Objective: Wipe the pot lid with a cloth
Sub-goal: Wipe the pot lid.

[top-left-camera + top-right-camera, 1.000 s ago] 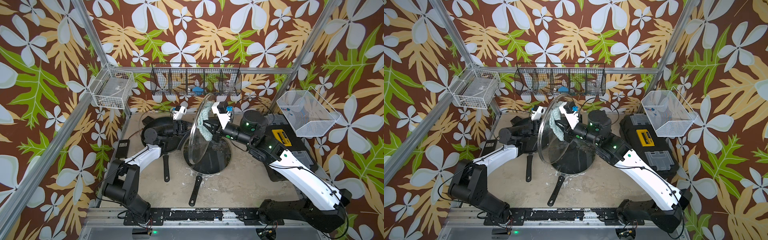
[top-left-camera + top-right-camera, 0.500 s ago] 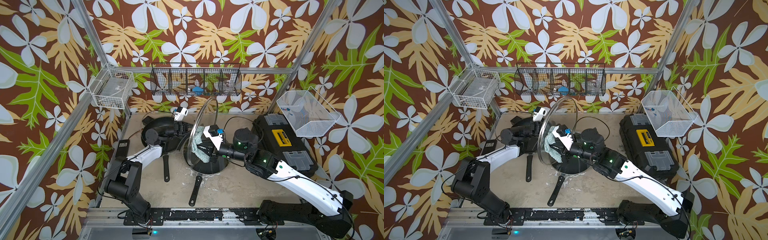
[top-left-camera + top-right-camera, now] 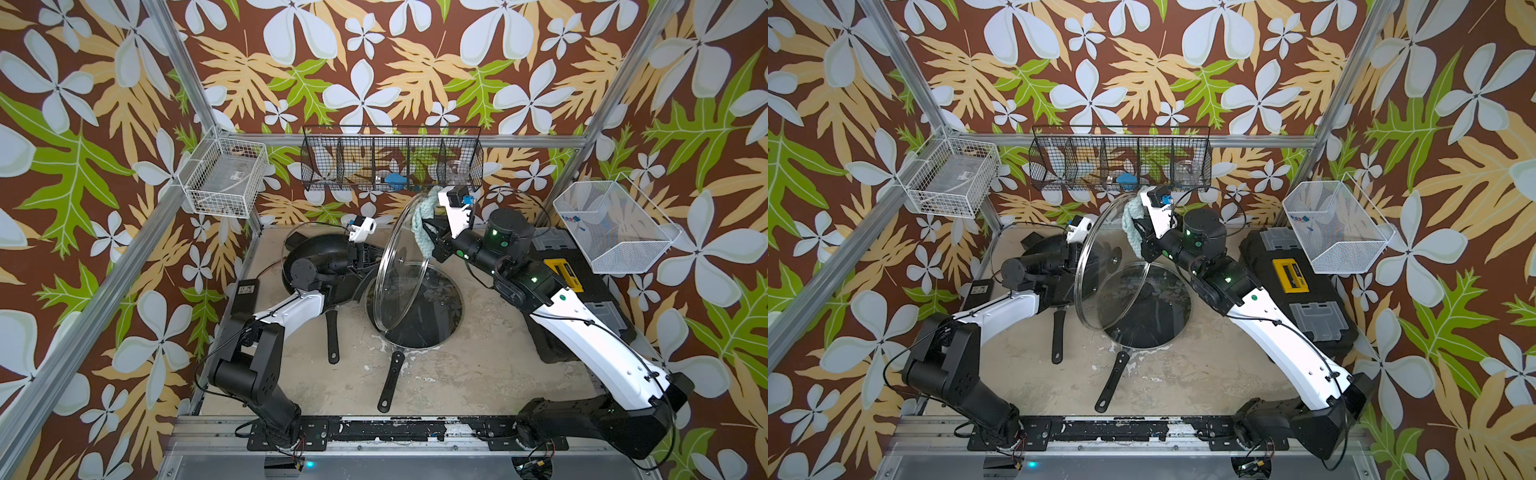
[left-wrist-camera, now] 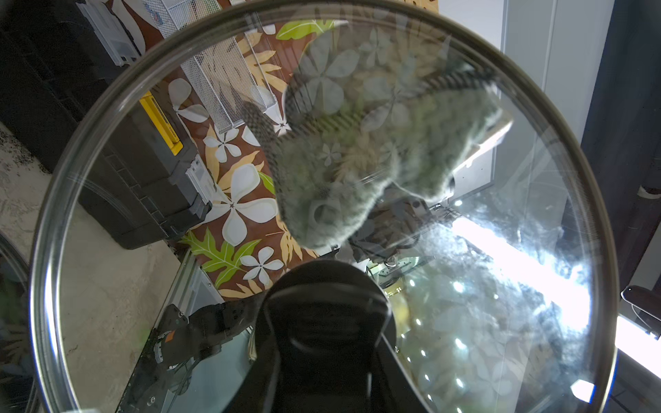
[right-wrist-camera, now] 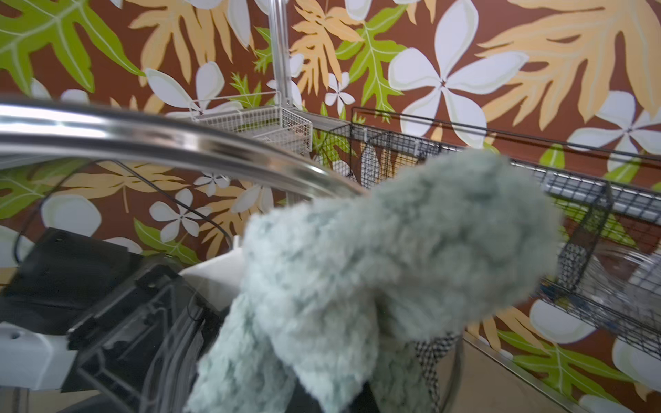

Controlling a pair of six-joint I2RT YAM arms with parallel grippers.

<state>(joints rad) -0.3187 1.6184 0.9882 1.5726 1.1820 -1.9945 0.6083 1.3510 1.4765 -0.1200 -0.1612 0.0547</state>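
The worktop (image 3: 478,374) is rough, blotchy beige, like concrete. At its middle sits a round black frying pan (image 3: 440,328) under a smaller glass lid (image 3: 424,291). Above it I hold the pot lid (image 3: 399,266) on edge, toward the back edge: a clear glass disc with a thin silvery rim. My left gripper (image 3: 365,255) is clenched on its black central handle (image 4: 329,286). My right gripper (image 3: 432,237) is clamped on the cloth (image 3: 424,224), a fluffy, pale teal-mint wad pressed against the upper glass near the rim, its pile flattened where it meets the lid.
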